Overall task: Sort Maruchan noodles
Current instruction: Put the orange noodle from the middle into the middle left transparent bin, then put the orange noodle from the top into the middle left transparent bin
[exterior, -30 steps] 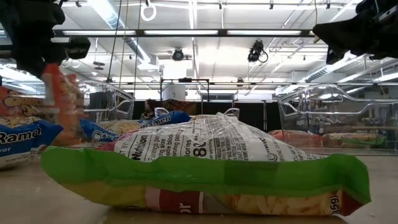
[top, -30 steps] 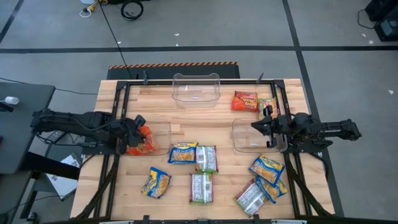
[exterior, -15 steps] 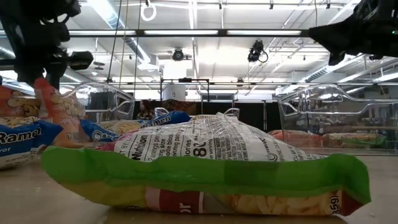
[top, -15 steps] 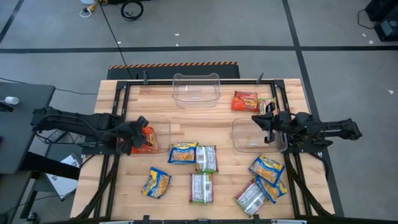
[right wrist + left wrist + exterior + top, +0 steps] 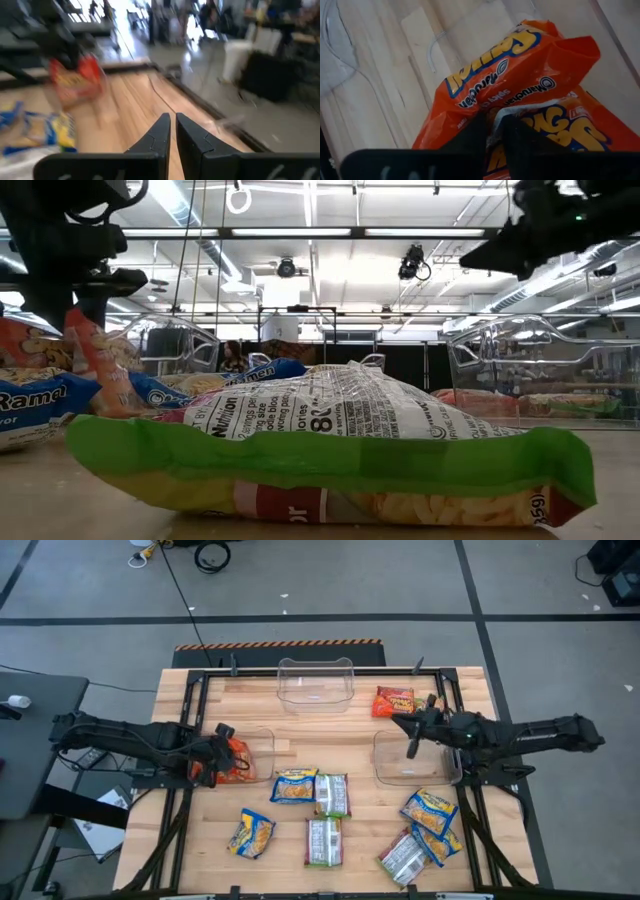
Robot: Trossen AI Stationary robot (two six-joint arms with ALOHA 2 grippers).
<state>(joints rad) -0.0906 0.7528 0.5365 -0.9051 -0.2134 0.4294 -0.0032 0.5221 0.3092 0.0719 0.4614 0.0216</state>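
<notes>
My left gripper (image 5: pixel 222 754) points down into the left clear bin (image 5: pixel 258 754), open by a narrow gap. Its fingers (image 5: pixel 475 135) stand on either side of the upper edge of an orange-red noodle packet (image 5: pixel 520 75), which leans on another orange-red packet (image 5: pixel 565 135) in the bin. I cannot tell whether they touch it. My right gripper (image 5: pixel 400 722) is shut with nothing in it, raised and level over the right bin's (image 5: pixel 415 760) far left corner. Blue-and-yellow (image 5: pixel 295 786) and silver-green (image 5: pixel 323 841) packets lie flat on the table.
A third clear bin (image 5: pixel 315 686) stands at the far middle. An orange-red packet (image 5: pixel 394 701) lies beside it at the far right. More packets lie near left (image 5: pixel 251 833) and near right (image 5: pixel 431 811), (image 5: pixel 404 857). Black rails (image 5: pixel 188 720) run along both sides.
My left gripper has sunk a little into the left bin and rolled. The orange-red packet, which hung upright below it, now leans tilted with its lower end down in the bin. My right gripper has tipped up to level and reached toward the table's left.
</notes>
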